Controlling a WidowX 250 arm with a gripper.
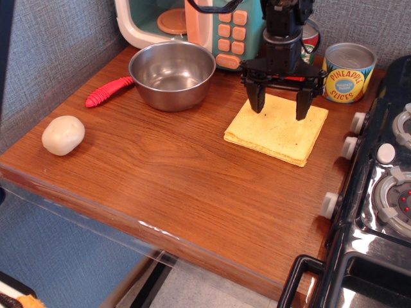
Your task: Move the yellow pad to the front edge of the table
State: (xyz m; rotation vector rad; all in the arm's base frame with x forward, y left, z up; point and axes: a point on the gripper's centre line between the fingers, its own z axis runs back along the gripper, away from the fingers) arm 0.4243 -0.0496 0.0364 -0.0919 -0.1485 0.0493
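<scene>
The table (173, 173), a glossy brown wood-grain slab with a rounded front edge, carries the yellow pad (273, 131) near its rear right, beside the stove (385, 192). The pad is thin, square and sponge-like, so it should be pinched at one edge or pressed flat and dragged forward. The gripper (279, 110) is held spread above the pad's rear half.

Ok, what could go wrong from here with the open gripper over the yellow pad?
The black gripper hangs open over the far half of the thin, flat, pale-yellow square pad, so its fingers may struggle to catch the edge. The yellow pineapple slices can stands close behind and might get bumped.
</scene>
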